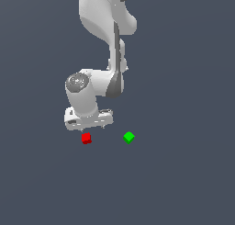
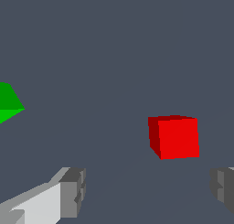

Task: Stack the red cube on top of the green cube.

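Two cubes on the flat grey floor, nothing stacked yet. Red cube (image 1: 86, 138) sits left of centre in the exterior frame, just below my gripper (image 1: 90, 126); green cube (image 1: 129, 137) is to its right, apart from it, roughly level with it in the frame. Both rest on the floor, neither touched.

Wrist view: red cube (image 2: 174, 137) is right of centre, ahead of my fingertips (image 2: 73, 192), not yet between them. One grey pad shows at lower left, the other at the lower right edge, wide gap between, so my fingers are spread apart and holding nothing. Green cube (image 2: 8, 102) is cut off at the left edge.

Handling guess: red cube looks rigid, plain, tiny, probably very light, with flat smooth faces. No handle, no soft spots. Best hold is likely two opposite vertical faces, pads flat and square on them, around mid-height, so it does not twist or squirt out. It sits slightly rotated to my pads, so I would line up first. Being light, a nudge from one finger could shove it before the close.
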Robot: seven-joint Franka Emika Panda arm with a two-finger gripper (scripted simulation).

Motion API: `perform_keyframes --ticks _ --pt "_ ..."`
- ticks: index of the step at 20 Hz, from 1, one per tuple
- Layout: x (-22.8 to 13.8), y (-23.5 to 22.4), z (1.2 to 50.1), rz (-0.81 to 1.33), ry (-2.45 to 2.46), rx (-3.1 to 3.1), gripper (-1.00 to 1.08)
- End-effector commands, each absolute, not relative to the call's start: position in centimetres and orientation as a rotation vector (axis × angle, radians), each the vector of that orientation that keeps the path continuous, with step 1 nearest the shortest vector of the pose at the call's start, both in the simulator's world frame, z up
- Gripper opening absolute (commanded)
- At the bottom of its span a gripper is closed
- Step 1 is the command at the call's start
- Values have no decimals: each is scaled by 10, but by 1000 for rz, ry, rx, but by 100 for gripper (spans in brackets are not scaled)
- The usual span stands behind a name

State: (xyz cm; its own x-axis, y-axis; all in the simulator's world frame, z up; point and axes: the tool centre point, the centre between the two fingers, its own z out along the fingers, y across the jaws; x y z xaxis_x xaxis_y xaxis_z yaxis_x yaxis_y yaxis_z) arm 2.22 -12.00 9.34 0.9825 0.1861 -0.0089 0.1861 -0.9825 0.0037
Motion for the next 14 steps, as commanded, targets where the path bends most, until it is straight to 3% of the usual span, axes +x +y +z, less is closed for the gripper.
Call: perform_keyframes --ticks 1,14 --pt "28 -134 86 -8 333 3121 100" --pt "43 -161 70 0 409 3115 100"
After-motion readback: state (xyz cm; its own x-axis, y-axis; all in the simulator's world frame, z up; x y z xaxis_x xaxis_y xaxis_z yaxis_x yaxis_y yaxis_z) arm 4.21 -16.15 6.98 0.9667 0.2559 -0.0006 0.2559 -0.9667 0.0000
